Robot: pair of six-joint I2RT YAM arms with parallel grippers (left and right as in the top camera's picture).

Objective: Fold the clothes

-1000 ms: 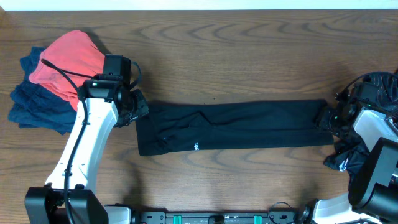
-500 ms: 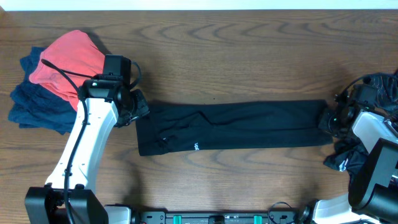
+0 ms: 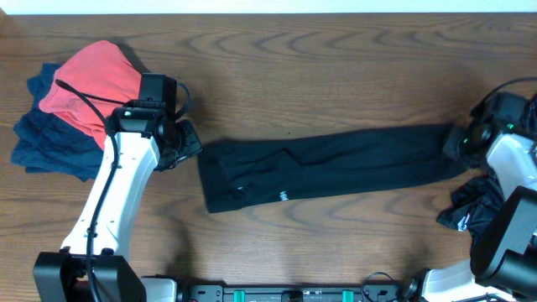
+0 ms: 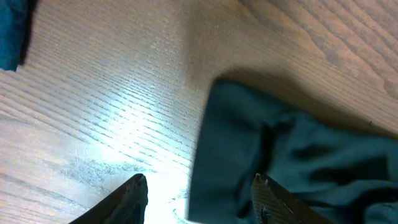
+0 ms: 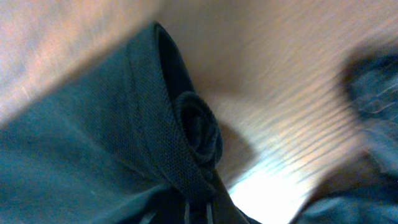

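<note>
Clenched on one end of the black garment [image 3: 327, 168] lying across the counter [image 3: 336, 59], the right hand [image 3: 458, 143] risks dragging it askew and spoiling its folds while the left hand [image 3: 188, 144] hangs released at the other end.

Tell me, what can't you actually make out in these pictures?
- Overhead: the white mark on the long black garment is too small to read.
- Overhead: the dark heap at the right lies partly under the right arm, so its pieces cannot be counted.
- Right wrist: the right gripper is cut off by the bottom edge, its tips buried in fabric.
- Left wrist: the left gripper shows only two fingertips at the bottom edge.
</note>
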